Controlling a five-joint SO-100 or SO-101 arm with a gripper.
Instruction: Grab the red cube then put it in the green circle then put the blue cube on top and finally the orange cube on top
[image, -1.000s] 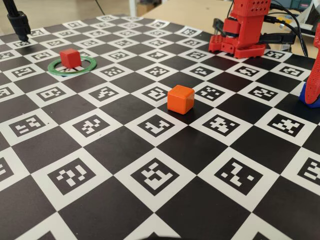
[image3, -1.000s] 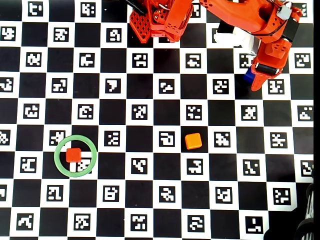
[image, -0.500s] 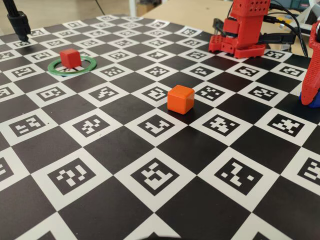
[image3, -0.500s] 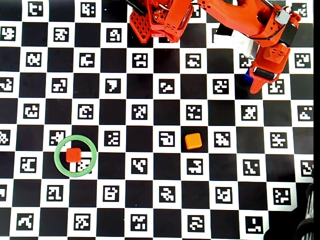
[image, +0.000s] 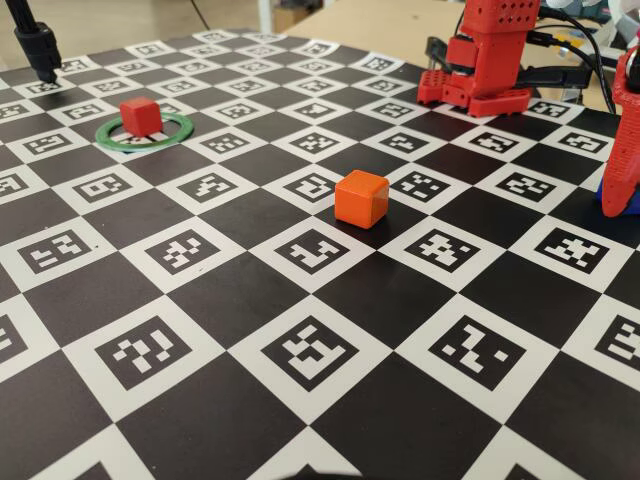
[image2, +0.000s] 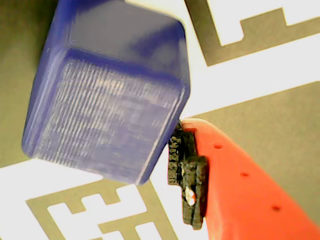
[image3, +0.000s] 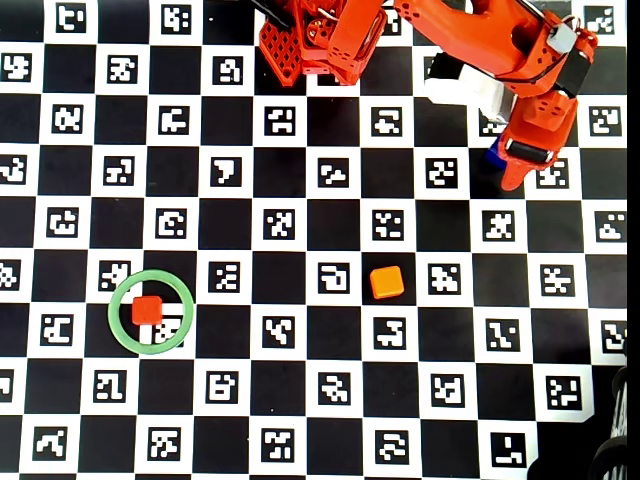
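pincer (image3: 505, 165) down over blue cube (image2: 107, 87), grip state unclear
Wrist view: cube touches the red finger's (image2: 240, 185) left side, tilted, corner-on.

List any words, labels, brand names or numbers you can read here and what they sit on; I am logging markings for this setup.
None can be read as text.
The board carries only black-and-white square code patterns, no letters or digits.
The red cube, orange cube, blue cube, green ring and the red arm show no print or label.
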